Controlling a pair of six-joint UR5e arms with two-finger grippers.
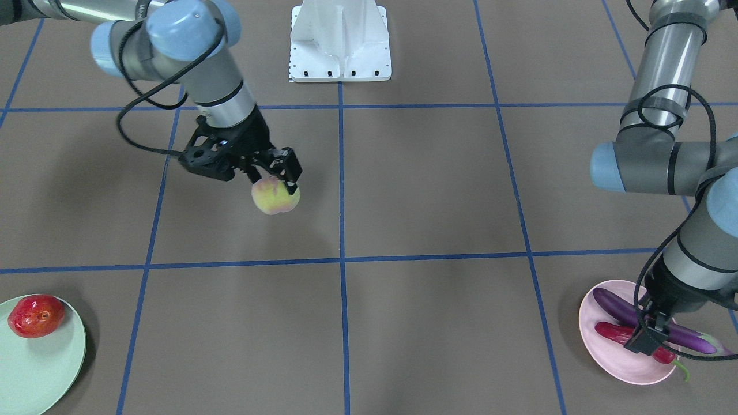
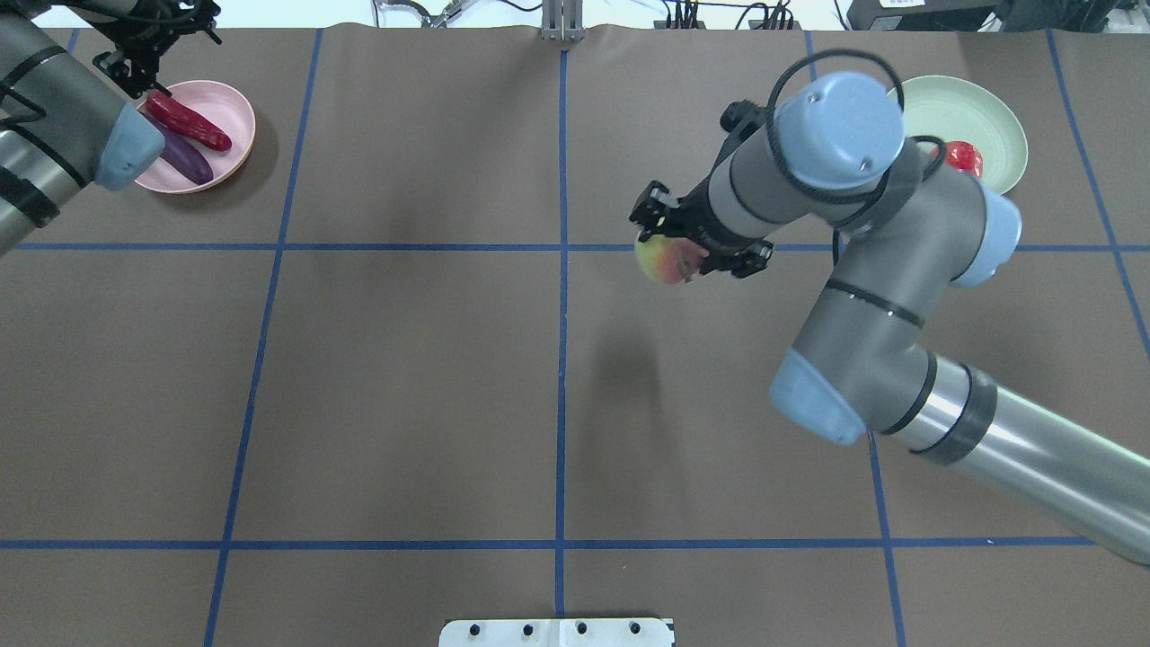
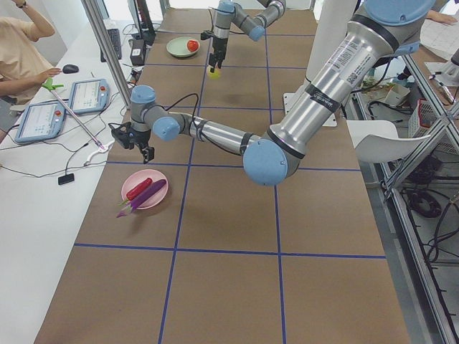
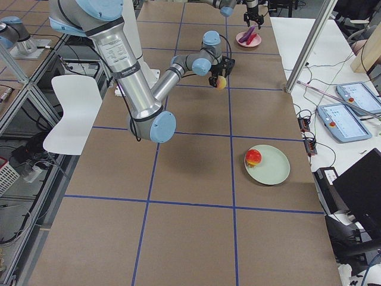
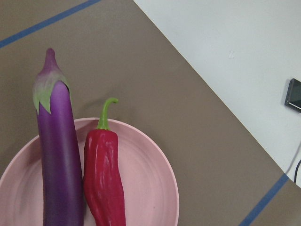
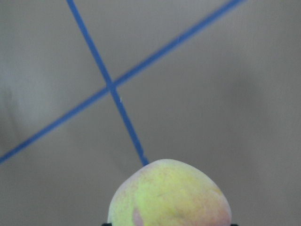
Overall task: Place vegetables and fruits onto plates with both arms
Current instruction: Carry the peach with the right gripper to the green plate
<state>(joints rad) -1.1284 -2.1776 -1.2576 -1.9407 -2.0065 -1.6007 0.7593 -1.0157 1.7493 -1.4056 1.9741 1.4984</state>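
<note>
My right gripper is shut on the pale yellow-green peach and holds it above the table near the middle; the peach fills the bottom of the right wrist view. The round red fruit lies on the mint green plate. The purple eggplant and the dark-red chili pepper lie side by side on the pink plate, as the left wrist view shows: eggplant, chili. My left gripper hovers above that plate, open and empty.
The white robot base stands at the table's robot side. Blue tape lines divide the brown table. A white side bench with tablets and cables runs along the pink plate's side. A person sits there.
</note>
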